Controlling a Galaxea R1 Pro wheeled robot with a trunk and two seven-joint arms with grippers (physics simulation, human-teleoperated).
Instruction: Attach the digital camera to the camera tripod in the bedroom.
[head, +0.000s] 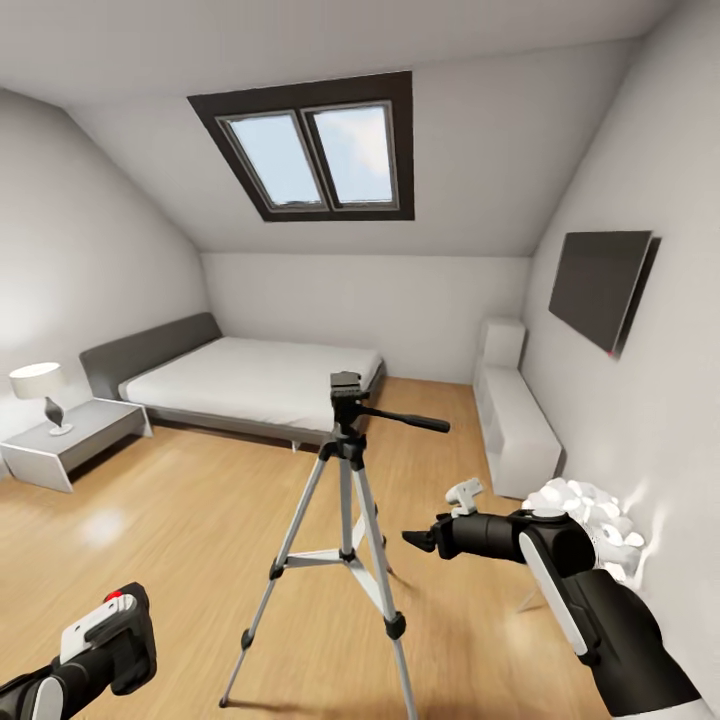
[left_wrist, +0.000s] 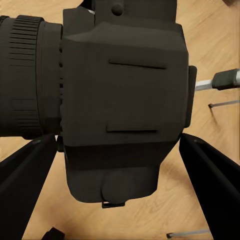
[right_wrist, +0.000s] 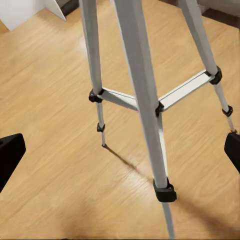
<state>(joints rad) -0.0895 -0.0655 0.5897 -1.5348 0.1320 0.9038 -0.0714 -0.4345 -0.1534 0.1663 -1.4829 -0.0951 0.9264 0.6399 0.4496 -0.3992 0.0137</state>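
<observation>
I hold the camera (left_wrist: 122, 100) pinched in my left hand (head: 105, 640), lower left of frame. Right hand (head: 425, 540) spread, empty, beside the tripod (head: 345, 500) at centre. Step: approach. Next, probably lift camera onto the tripod head.

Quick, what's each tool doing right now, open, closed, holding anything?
Left tool: closed on the camera.
Right tool: open, holding nothing, its fingers apart near the tripod legs.
</observation>
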